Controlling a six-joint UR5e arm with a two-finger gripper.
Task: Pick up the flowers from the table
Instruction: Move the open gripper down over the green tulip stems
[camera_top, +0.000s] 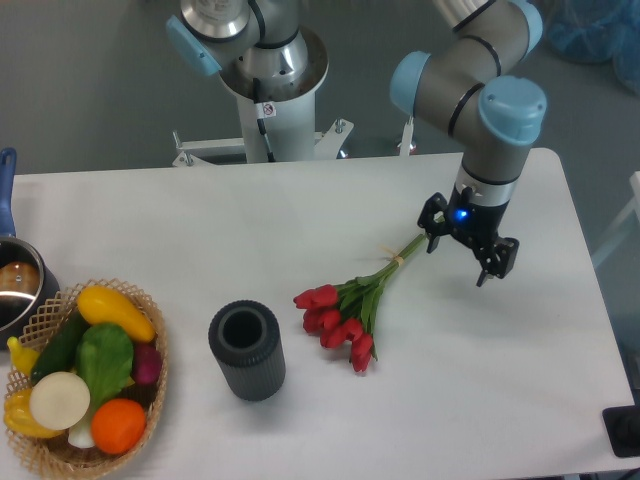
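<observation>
The flowers (345, 310), a bunch of red tulips with green stems, lie on the white table (300, 220) right of centre. The red heads point down-left and the tied pale stem ends (405, 250) point up-right. My gripper (462, 255) hangs from the arm just right of the stem ends, well above the table. Its two black fingers are spread apart and hold nothing. One finger (435, 225) is high above the table on the stem tips' side and the other finger (492, 268) is further right.
A dark grey ribbed cylinder cup (247, 350) stands upright left of the tulip heads. A wicker basket (150, 395) of colourful vegetables sits at the front left. A metal pot (15, 285) with a blue handle is at the left edge. The arm's base (270, 70) is behind the table.
</observation>
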